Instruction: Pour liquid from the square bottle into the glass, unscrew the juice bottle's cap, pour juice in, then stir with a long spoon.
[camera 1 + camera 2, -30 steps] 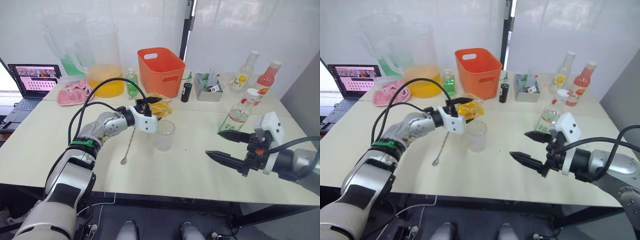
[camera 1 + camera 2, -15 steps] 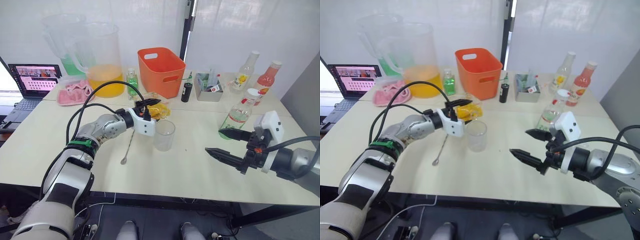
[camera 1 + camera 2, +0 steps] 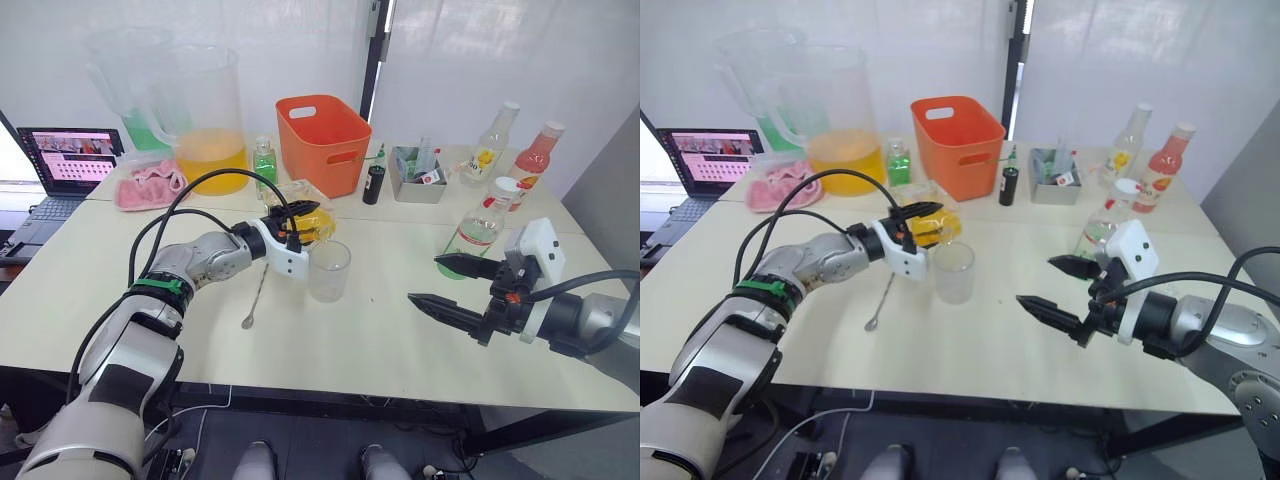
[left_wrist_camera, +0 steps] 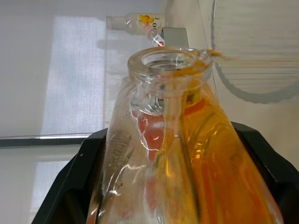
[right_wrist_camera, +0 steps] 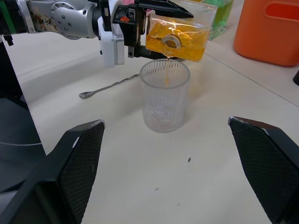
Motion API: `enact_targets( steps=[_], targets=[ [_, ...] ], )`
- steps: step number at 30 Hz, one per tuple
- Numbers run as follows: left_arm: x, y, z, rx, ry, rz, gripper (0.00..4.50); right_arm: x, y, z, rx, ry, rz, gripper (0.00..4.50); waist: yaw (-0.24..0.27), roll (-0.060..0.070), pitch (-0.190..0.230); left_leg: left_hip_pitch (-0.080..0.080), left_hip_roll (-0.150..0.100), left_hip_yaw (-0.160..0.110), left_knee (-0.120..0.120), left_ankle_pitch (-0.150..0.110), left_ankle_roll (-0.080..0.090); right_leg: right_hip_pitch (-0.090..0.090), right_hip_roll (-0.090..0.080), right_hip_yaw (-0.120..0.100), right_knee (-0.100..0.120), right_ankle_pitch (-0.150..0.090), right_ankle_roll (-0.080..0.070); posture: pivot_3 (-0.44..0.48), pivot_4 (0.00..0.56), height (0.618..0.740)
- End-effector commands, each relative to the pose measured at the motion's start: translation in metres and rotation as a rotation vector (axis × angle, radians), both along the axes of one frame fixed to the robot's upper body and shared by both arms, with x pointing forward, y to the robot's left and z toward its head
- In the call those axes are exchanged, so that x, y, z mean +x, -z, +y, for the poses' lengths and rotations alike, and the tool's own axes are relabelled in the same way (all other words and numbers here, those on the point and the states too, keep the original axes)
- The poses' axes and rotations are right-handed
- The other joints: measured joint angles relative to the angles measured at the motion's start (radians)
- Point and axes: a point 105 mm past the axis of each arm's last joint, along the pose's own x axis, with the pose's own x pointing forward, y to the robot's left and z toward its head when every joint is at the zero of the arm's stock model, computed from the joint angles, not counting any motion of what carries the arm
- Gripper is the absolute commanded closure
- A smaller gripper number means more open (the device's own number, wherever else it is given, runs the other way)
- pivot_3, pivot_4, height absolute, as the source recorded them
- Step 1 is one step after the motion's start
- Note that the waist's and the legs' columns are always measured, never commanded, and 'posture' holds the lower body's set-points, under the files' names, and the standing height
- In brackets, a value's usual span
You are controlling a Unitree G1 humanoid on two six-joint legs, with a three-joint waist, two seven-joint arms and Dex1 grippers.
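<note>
**Amber pour under way, spill the main worry**

Amber liquid runs in a thin thread from the square bottle (image 5: 176, 41) into the glass (image 5: 164, 95). The left gripper (image 3: 297, 222) is clamped around the bottle's body and holds it tipped on its side, neck just above the glass rim, centre of the head views. Little has collected in the glass, so I judge the first pour barely begun.

Risks, as I read them: the neck sits close to the far rim, so a small drift of the wrist could send the stream down the outside wall or knock the light glass over. Tilting further could bring a sudden gush, since the bottle looks well filled. Faceted glass between two black fingers might also twist in the grip.

The right gripper (image 3: 1062, 288) hangs with fingers wide apart at centre right, holding nothing, close in front of the juice bottle (image 3: 477, 228), whose cap (image 3: 505, 186) is on; a careless reach could topple that tall bottle. The long spoon (image 3: 256, 290) lies flat on the table (image 3: 330, 350) just left of the glass, beneath the left forearm.

Open tabletop lies in the lower middle, between glass and right gripper. The orange basket (image 3: 322, 142) and pitcher (image 3: 205, 115) crowd the upper part, and the front table edge is near.
</note>
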Motion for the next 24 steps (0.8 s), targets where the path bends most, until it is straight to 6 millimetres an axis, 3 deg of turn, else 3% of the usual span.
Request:
enact_targets(
  steps=[1,24],
  targets=[
    [-0.0065,-0.0541,-0.0150,-0.088,0.072,-0.172,1.68,-0.0034,-0.0080,0.0033,0.002,-0.015,-0.048,0.02,0.000,0.000,0.000,0.000,0.000,0.000,0.000,0.000,0.000,0.000,0.000,0.000,0.000,0.000,0.000,0.000,0.150,0.731],
    [-0.0050,-0.0552,-0.0171,-0.077,0.072,-0.202,1.68,-0.0039,-0.0050,0.0033,0.001,-0.018,-0.038,0.02,0.000,0.000,0.000,0.000,0.000,0.000,0.000,0.000,0.000,0.000,0.000,0.000,0.000,0.000,0.000,0.000,0.150,0.731]
  ],
)
